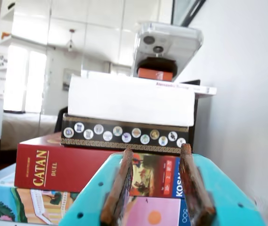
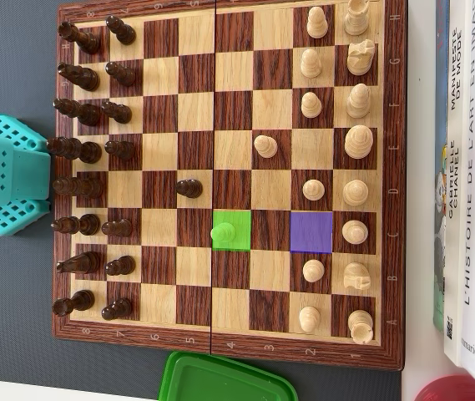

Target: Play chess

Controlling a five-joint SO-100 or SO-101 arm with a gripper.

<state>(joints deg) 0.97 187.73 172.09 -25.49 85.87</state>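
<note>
In the overhead view the wooden chessboard lies with dark pieces along its left side and light pieces along its right. One dark pawn and two light pawns stand advanced toward the middle. A pawn stands on a green-marked square; two squares to its right a purple-marked square is bare. The teal arm sits off the board's left edge. In the wrist view my gripper is open, nothing between its brown pads, pointing at stacked boxes rather than the board.
The wrist view shows a stack of game boxes, a red Catan Duel box among them, with a phone on top and a white wall to the right. In the overhead view, books lie right of the board, a green lid below it.
</note>
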